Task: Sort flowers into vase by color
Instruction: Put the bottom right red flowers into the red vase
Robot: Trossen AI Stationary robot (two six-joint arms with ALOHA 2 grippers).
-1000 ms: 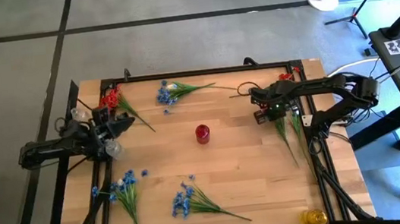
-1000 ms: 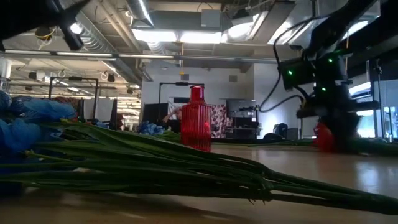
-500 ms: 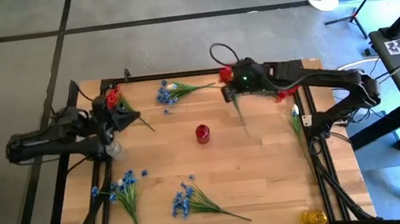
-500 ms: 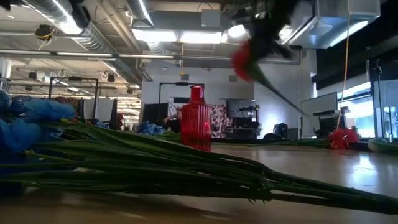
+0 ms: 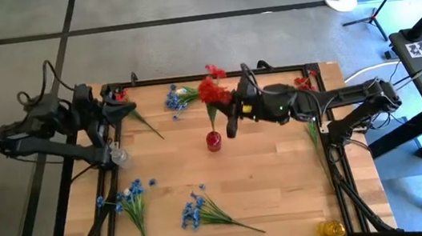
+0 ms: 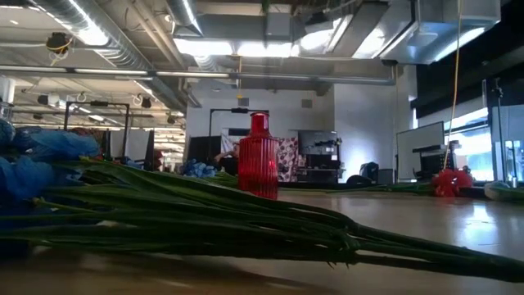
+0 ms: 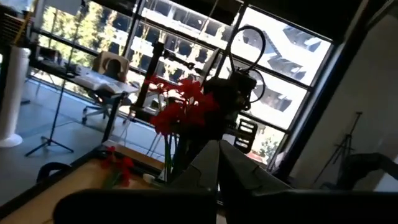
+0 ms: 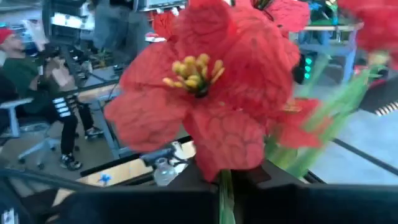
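Overhead, the right tool (image 5: 228,122) is clamped on a red flower sprig (image 5: 212,92), its stem hanging upright just above the red vase (image 5: 213,140) at the tabletop (image 5: 283,182) centre. The left tool (image 5: 125,109), fully closed, is empty; another red sprig (image 5: 144,123) lies well left of the vase; 3 blue bunches (image 5: 198,212) lie around it.

— Where's the red sprig (image 5: 211,90) hanging?
— Up over the red vase (image 5: 213,140), blooms upward. Blue bunches (image 5: 198,212) are lying round the board, and another red one (image 5: 301,83) is lying at the right edge.
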